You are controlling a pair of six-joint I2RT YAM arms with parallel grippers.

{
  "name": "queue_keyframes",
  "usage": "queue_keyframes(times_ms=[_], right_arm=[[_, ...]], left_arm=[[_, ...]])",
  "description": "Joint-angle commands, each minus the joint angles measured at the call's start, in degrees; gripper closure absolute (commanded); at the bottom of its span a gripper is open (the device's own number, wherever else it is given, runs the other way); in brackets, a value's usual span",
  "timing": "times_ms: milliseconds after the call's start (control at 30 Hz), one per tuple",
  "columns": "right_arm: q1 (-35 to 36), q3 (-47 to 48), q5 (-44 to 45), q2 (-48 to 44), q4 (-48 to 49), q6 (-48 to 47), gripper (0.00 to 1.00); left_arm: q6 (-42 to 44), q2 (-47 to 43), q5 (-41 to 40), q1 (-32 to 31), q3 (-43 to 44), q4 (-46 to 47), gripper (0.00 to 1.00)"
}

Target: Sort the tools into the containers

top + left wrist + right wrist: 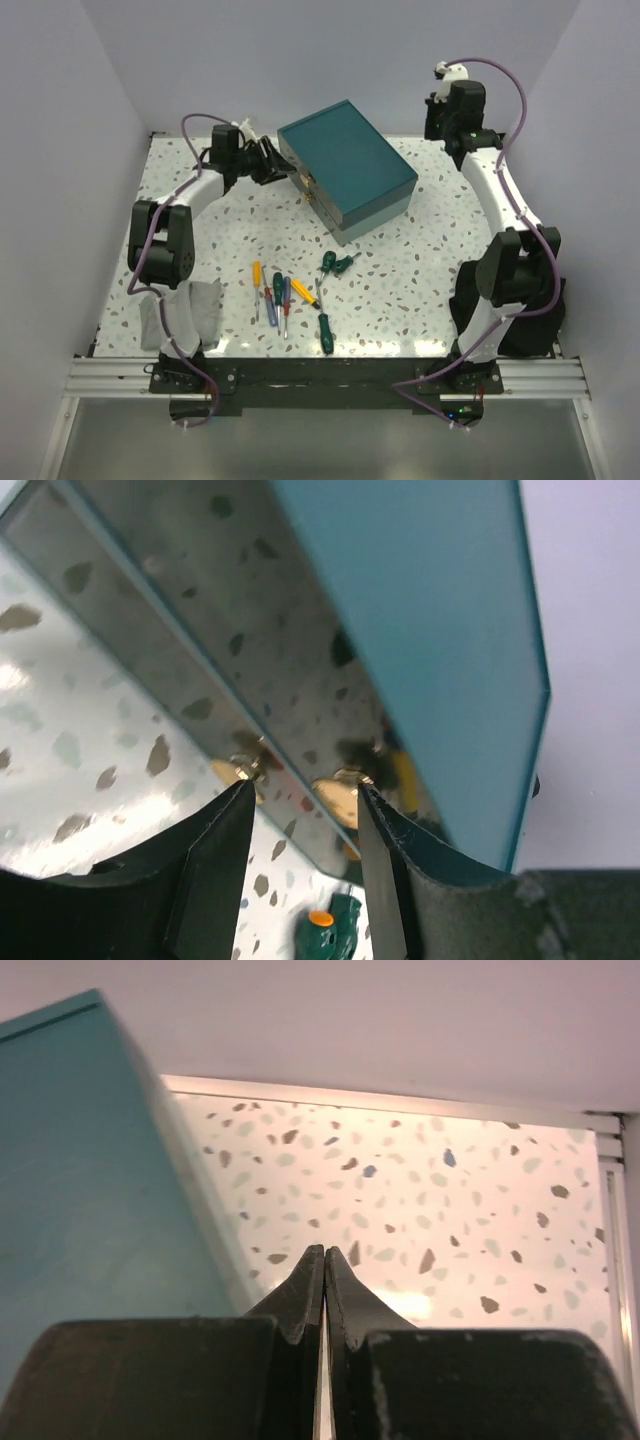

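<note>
Screwdrivers (278, 290) with green, yellow, red and blue handles lie scattered by the middle of the surface's (420, 270) near edge. They look light, stiff and apt to roll, so mid-handle seems the best grip. Toward the far edge sits a teal box (350, 165) with clear drawers (200, 660). The left claw (300, 798), spread, hovers at 2 small brass knobs (340, 790). The right claw (325, 1257), pressed together and empty, hangs near the far right corner.
</note>
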Motion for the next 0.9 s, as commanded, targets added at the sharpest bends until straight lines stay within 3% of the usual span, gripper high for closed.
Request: queue_keyframes(times_ms=[0, 67, 167, 567, 733, 867], right_arm=[[-2.76, -1.20, -1.45, 1.91, 2.62, 1.61, 1.00], [-3.47, -3.24, -1.19, 1.55, 6.58, 2.92, 1.00], [-3.47, -2.46, -1.63, 3.22, 5.10, 3.45, 1.00], [-3.47, -10.63, -1.63, 4.28, 5.89, 3.28, 1.00], [-2.24, -15.29, -3.82, 2.61, 6.15, 5.04, 1.00], [0.13, -18.45, -5.67, 0.42, 6.15, 5.83, 1.00]], left_arm=[[4.92, 2.13, 7.33, -0.72, 5.38, 7.34, 0.50], [7.91, 3.36, 5.96, -0.63, 7.66, 2.87, 0.50], [10.64, 3.02, 5.96, -1.15, 7.85, -0.30, 0.50], [4.58, 1.52, 6.13, -3.97, -0.41, 1.88, 0.51], [4.49, 0.56, 1.74, -5.64, -1.03, -0.30, 0.53], [5.98, -1.72, -6.42, -5.73, -0.33, -10.91, 0.55]])
